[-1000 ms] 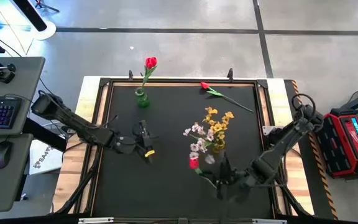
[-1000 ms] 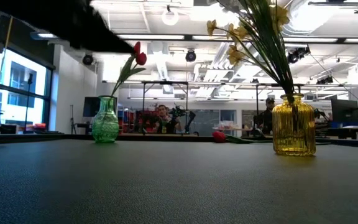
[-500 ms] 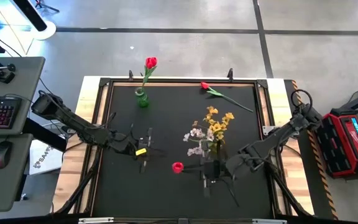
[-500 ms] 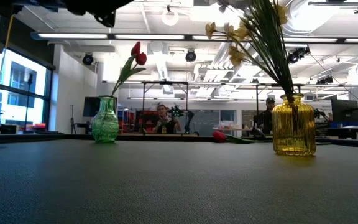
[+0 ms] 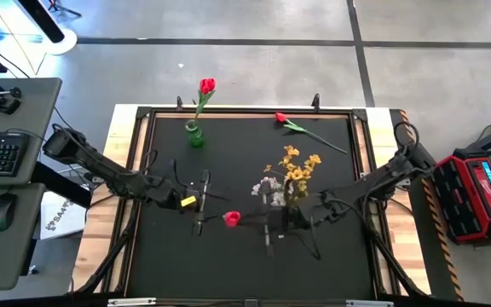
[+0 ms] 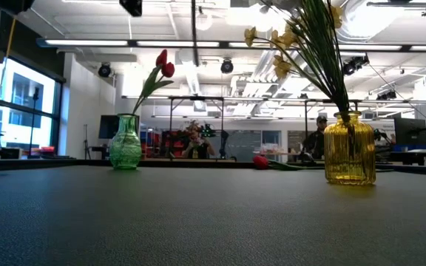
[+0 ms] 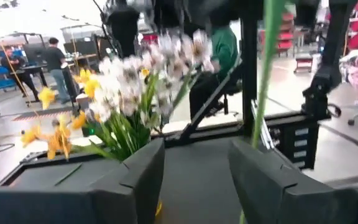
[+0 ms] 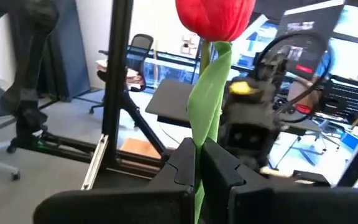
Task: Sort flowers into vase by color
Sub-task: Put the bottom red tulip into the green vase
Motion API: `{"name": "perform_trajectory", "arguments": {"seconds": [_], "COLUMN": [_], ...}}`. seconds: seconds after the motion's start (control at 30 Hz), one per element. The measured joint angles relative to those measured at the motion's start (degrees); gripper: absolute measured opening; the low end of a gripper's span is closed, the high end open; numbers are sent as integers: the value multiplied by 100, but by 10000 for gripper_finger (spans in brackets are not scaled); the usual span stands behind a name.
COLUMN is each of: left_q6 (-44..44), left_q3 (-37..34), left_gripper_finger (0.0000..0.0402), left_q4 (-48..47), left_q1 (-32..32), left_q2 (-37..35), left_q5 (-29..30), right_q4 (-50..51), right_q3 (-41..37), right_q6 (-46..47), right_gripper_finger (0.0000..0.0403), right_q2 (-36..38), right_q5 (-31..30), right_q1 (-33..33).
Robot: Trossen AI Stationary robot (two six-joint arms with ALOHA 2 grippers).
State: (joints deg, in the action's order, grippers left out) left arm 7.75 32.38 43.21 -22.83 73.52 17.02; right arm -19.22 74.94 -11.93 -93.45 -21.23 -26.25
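The right gripper (image 5: pixel 267 228) is now hovering mid-worktop, having swung leftward from the near right, its fingers (image 8: pixel 185 165) pinching the green stem of a red tulip-like flower (image 5: pixel 231 219) that has travelled with it. The left gripper (image 5: pixel 199 202), fingers (image 7: pixel 143 174) spread, is waiting just beside the bloom. A handover looks likely, towards the small green glass vase (image 5: pixel 194 135) already holding a red tulip. Another red flower (image 5: pixel 283 119) is lying at the black worktop's (image 5: pixel 228 264) far edge.
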Motion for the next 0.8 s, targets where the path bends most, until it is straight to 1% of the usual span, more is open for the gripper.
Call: {"name": "perform_trajectory", "arguments": {"seconds": [0.13,0.37,0.6,0.8], "left_q6": [69,216,472,862], "left_q3": [189,271,280,395], "left_gripper_finger": [171,170,169,169], "left_q4": [-1,7,435,456], "left_q1": [-3,-13,-11,-3], "left_q2": [0,26,26,133], "left_q5": [-216,-863,-837,-749], "right_q4": [-71,-80,-77,-75], "right_q3": [0,0,0,0], "right_q6": [-53,-58,-31,27], "right_gripper_finger": [0,0,0,0], "right_q2": [-127,-159,-159,-159], "right_q5": [27,-48,-118,-107], "right_q1": [131,141,202,258]}}
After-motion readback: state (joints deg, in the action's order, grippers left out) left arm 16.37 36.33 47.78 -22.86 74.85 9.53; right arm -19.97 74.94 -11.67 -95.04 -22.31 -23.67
